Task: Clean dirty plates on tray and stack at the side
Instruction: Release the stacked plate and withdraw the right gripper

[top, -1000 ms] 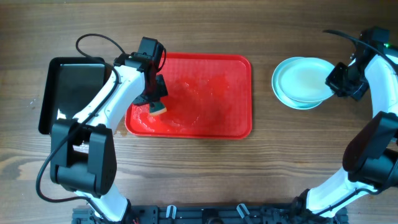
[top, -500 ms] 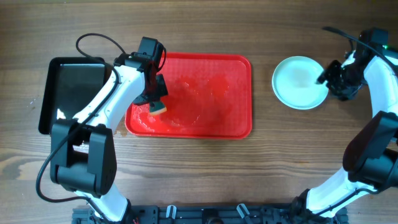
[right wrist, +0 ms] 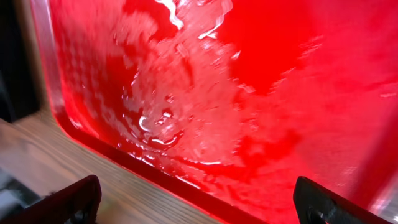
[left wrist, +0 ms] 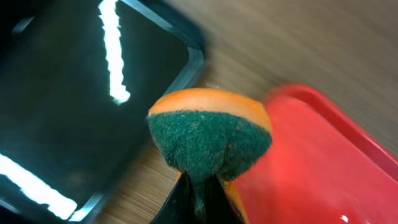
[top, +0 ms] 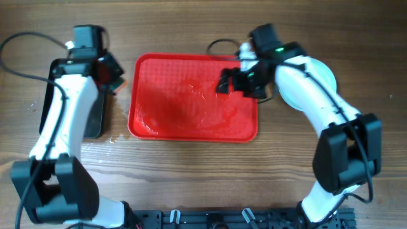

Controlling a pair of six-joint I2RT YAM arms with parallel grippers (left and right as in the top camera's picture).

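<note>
The red tray (top: 191, 102) lies mid-table with a wet film and no plate on it. The pale plates (top: 285, 97) are stacked on the table to its right, mostly hidden behind my right arm. My right gripper (top: 227, 81) hovers open over the tray's far right part; in the right wrist view nothing lies between its fingers (right wrist: 68, 202), which frame the wet tray (right wrist: 249, 93) and its rim. My left gripper (top: 109, 75) is shut on an orange sponge with a green scouring face (left wrist: 208, 134), held between the black tray and the red tray's left edge (left wrist: 323, 168).
A glossy black tray (top: 95, 117) sits at the far left under my left arm, also seen in the left wrist view (left wrist: 62, 112). A few water drops (top: 114, 137) dot the wood between the two trays. A cable trails behind each arm.
My right gripper let the plate down on the stack, opened, and swung left over the red tray. The left arm carried the sponge left, off the red tray toward the black one.
</note>
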